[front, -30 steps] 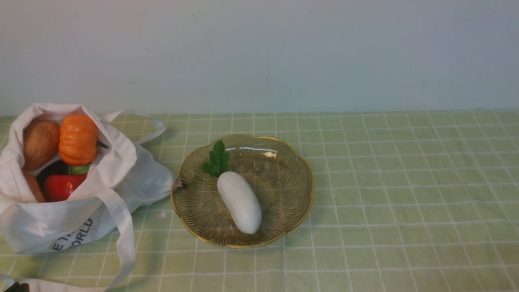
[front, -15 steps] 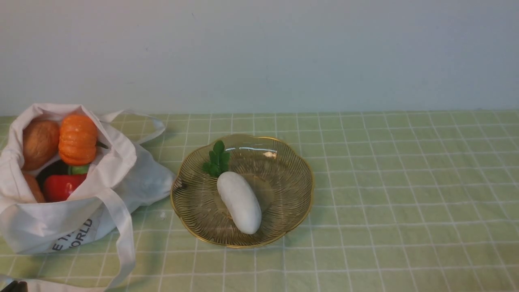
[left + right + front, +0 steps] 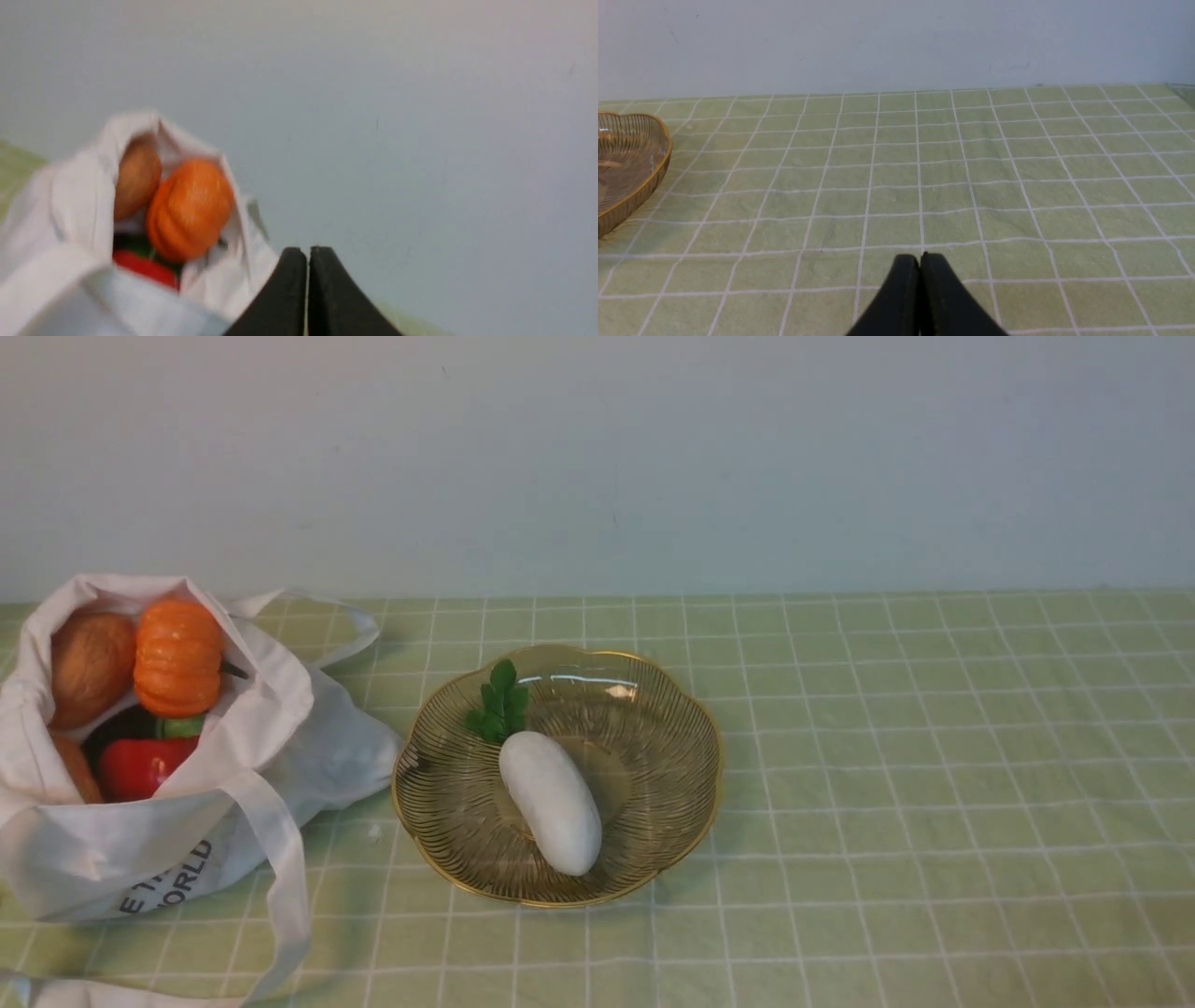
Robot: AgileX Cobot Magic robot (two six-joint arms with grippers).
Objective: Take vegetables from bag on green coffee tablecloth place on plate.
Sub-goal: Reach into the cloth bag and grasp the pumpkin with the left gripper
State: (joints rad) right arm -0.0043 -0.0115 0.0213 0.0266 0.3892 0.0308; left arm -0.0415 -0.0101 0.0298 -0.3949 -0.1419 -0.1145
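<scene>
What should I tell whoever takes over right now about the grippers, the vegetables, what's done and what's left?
Grippers: the left gripper is shut and empty, close to the mouth of the bag. The right gripper is shut and empty, low over the tablecloth, apart from the plate.
Done: one white radish lies in the plate.
Left: the pumpkin, red pepper, green piece and brown ones are in the bag. All need moving to the plate.

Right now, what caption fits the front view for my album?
One white vegetable lies on the plate, and the pumpkin and pepper wait in the bag on the green cloth.
</scene>
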